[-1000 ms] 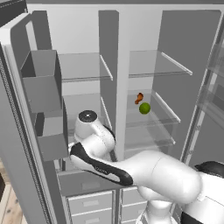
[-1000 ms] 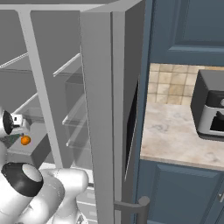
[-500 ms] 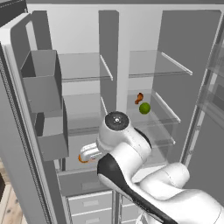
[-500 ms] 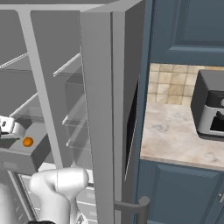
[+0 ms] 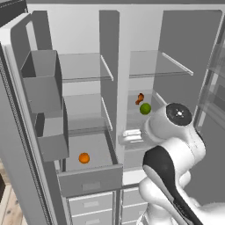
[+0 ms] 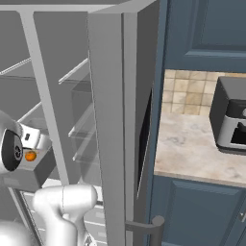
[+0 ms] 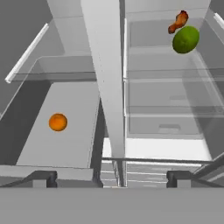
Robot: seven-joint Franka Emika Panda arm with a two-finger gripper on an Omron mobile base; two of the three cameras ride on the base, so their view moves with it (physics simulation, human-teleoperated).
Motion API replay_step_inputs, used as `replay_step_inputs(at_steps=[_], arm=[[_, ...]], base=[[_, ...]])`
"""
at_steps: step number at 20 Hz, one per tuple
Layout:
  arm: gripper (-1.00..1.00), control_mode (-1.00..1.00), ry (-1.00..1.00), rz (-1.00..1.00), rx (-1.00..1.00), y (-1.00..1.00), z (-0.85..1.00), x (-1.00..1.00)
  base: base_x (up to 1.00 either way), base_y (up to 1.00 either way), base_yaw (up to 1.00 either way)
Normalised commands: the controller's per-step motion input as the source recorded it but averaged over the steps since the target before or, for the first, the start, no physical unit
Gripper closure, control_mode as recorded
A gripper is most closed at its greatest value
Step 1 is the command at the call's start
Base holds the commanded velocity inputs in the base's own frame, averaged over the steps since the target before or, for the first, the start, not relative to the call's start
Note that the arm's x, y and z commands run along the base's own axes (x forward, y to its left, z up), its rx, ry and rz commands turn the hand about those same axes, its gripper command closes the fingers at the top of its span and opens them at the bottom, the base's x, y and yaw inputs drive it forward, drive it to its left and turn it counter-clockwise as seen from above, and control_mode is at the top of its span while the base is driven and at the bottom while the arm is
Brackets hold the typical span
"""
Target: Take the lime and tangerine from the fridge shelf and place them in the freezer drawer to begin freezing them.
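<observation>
Two small dark fingertips [image 7: 43,178] stand far apart at the bottom of the hand view, released, nothing between them; the gripper [image 7: 111,179] is empty. Left base view: the gripper [image 5: 132,135] is a pale block at the front edge of the fridge's right-hand compartment, ahead of the white arm's round dark-capped joint.

Beyond the fingers, hand view: the small smooth plain orange tangerine [image 7: 57,122] lies on the flat floor of the wide, shallow, grey open-topped freezer drawer [image 7: 17,127], left of the grey upright divider [image 7: 107,83]. Right of the divider, on a clear glass shelf [image 7: 153,57], sits the small smooth bright-green lime [image 7: 185,39], touching or just beside an orange-red lumpy elongated item [image 7: 177,22] behind it.

Left base view gives the drawer's flat front panel, pulled out below boxy grey door bins [image 5: 41,83], tangerine [image 5: 84,158] near the drawer's [image 5: 90,179] front; lime [image 5: 145,108] well apart, up on its shelf.

Right base view alone shows the blue cabinets [image 6: 202,53], marbled beige counter [image 6: 192,149] and a dark-and-silver countertop appliance [image 6: 230,115]; the tangerine [image 6: 30,155] peeks beside the arm's joint.
</observation>
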Motion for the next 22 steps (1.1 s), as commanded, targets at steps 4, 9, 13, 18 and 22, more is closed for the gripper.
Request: replay_step_inputs(at_steps=[4,9,13,18,22], arm=[[-1.00,-1.00,0.00,-0.11,0.12,-0.99,0.74,0.02],[-1.00,-1.00,0.11,-0.09,0.04,-0.97,0.30,0.44],[-1.00,-1.00,0.09,-0.05,-0.03,-0.65,-0.09,0.57],[-1.00,-1.00,0.00,0.00,-0.07,0.00,0.00,0.28],[-1.00,-1.00,0.00,0.00,-0.07,0.02,-0.23,0.71]], base=[[0.00,0.00,0.00],[0.00,0.00,0.00],[0.00,0.00,0.00],[0.00,0.00,0.00],[0.00,0.00,0.00]])
